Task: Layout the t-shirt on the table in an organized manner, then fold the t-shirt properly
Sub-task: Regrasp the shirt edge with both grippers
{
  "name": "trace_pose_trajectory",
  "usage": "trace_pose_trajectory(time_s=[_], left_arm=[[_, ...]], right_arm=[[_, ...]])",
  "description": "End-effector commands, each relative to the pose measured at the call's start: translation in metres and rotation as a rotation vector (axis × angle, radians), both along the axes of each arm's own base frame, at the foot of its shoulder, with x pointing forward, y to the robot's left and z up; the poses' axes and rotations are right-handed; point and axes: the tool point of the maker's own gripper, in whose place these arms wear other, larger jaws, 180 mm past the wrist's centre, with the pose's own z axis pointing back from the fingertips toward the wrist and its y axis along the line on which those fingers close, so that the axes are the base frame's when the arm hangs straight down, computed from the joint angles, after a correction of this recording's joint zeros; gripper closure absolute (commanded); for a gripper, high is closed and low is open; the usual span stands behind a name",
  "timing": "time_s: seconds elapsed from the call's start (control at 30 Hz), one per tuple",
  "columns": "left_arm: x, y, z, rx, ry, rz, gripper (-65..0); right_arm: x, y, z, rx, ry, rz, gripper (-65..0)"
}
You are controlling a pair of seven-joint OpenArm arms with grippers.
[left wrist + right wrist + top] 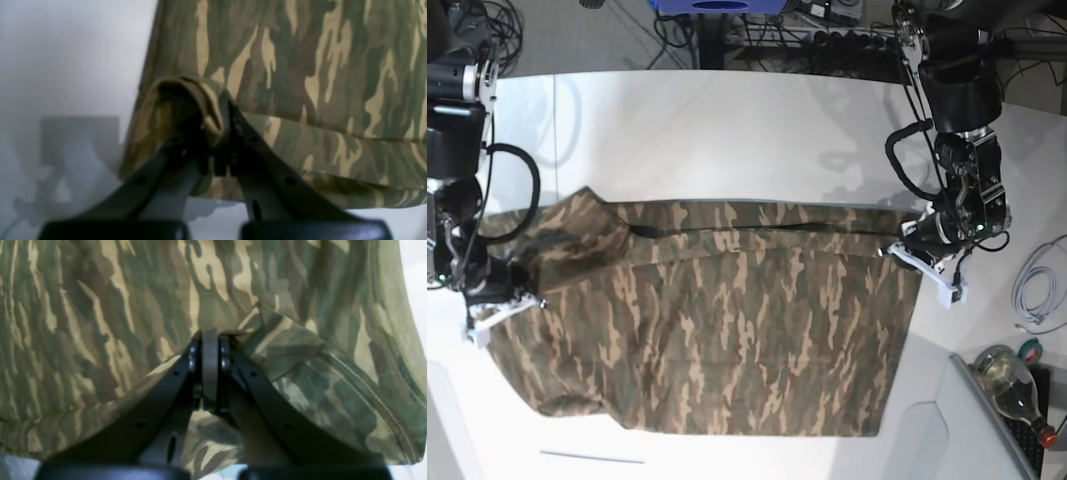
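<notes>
The camouflage t-shirt (727,310) lies spread across the white table (727,130), its far edge folded toward the middle. My left gripper (905,247) is at the shirt's far right corner in the base view. The left wrist view shows that gripper (218,116) shut on a bunched fold of the t-shirt (317,66), just above the table (66,66). My right gripper (527,297) is at the shirt's left side, near a sleeve. Seen from the right wrist, this gripper (210,340) is shut on a pinch of the t-shirt (100,323).
A glass bottle (1012,385) and a grey tray edge (987,430) sit at the near right corner. A coiled white cable (1037,290) lies right of the left arm. Cables and equipment (827,35) run behind the far edge.
</notes>
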Motion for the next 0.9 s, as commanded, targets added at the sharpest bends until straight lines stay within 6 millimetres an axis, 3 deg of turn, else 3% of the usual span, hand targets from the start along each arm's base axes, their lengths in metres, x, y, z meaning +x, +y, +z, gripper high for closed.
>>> trace_pose_trajectory(time_s=[0.0,0.27,0.37,0.4,0.53,0.63,0.7,0.87], left_arm=[[0.019,0.007,0.018,0.007,-0.063,0.009,0.0],[0.036,0.007,0.027,0.008,-0.168,0.031,0.0],[0.041,0.008,0.026,-0.005,-0.164,0.042,0.0],[0.041,0.007,0.023,-0.013,-0.158,0.045,-2.6],[0.046,0.005,0.020,-0.032,-0.149,0.052,-28.0],[0.059,0.005,0.029,-0.040,-0.189,0.063,-40.0],[0.071,0.005,0.036,-0.046,-0.229,0.075,-44.1],[0.106,-0.009,0.053,-0.100,-0.282,0.085,-44.9]], right_arm=[[0.020,-0.010,0.021,-0.019,-0.081,-0.016,0.0],[0.018,-0.017,0.014,-0.025,-0.099,-0.053,-1.1],[0.019,-0.021,0.016,-0.018,-0.106,-0.069,-9.0],[0.018,-0.025,0.017,-0.013,-0.110,-0.085,-13.5],[0.015,-0.038,0.022,-0.004,-0.132,-0.132,-34.8],[0.008,-0.037,0.030,-0.024,-0.165,-0.118,-44.3],[0.001,-0.035,0.040,-0.044,-0.205,-0.102,-44.6],[-0.024,-0.023,0.071,-0.109,-0.303,-0.034,-44.4]])
